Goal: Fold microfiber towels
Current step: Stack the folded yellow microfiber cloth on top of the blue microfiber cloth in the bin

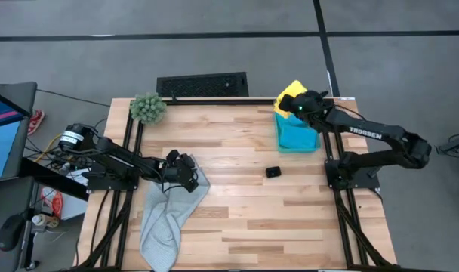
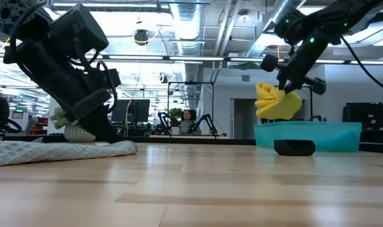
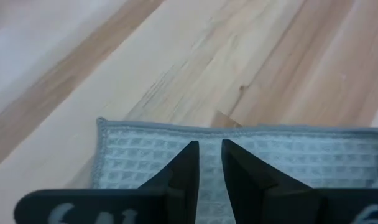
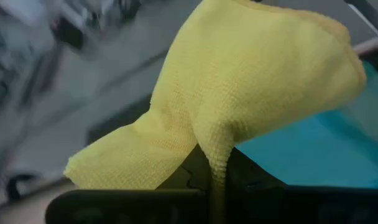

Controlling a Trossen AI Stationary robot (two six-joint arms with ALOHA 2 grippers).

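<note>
Nearest, at about 7 o'clock on the wooden table (image 1: 244, 181): pale grey towel (image 1: 167, 217), rumpled, one end trailing off the near edge, the other end under the left gripper (image 1: 186, 172). Left fingers (image 3: 184, 171) close together, a narrow gap between them, pressed down onto the grey waffle weave just inside its hemmed edge; pinching a fold or merely resting on it, cannot tell. Toward the middle, slightly to 3 o'clock: small black block (image 1: 272, 172), alone on bare wood, apart from every cloth. Farther, at about 1 o'clock: teal bin (image 1: 297, 136), a shallow plastic one near the far right corner. Directly above it, yellow towel (image 1: 290, 96), lifted clear of the table, drooping in a bunch from the right gripper (image 1: 302, 106); right jaws clenched on a narrow pinch of the yellow cloth. Farthest, at 11 o'clock: fuzzy green plant (image 1: 148, 108) at the far left corner.
</note>
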